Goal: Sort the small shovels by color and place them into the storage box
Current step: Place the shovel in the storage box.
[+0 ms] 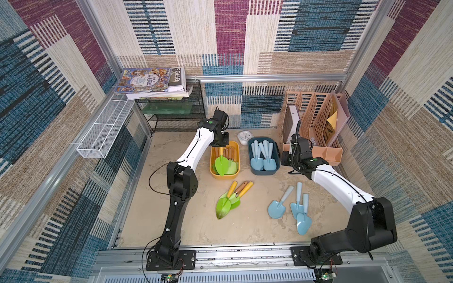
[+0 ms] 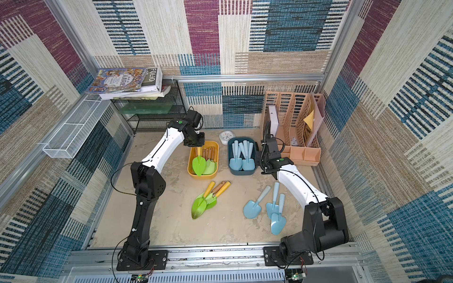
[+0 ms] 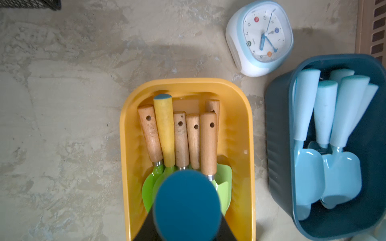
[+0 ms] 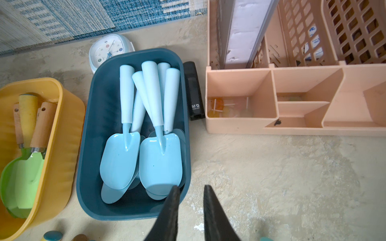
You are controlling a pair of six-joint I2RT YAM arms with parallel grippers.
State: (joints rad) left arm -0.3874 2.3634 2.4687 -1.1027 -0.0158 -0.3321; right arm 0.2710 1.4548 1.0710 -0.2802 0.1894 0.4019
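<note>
The left claw [image 1: 221, 146] pinches a lime-green trowel with a yellow handle [image 1: 221, 164], its blade hanging down into the yellow plastic storage box [image 1: 226, 177], above the other green ones. This looks like the drop-off; next it should lower and let go. The right claw [image 4: 191, 187] is pressed nearly together, empty, beside the dark blue plastic box [image 4: 87, 146] of pale blue plastic trowels [image 4: 160, 162]. Three loose green trowels [image 1: 228, 202] and three loose blue trowels [image 1: 277, 208] lie on the table.
</note>
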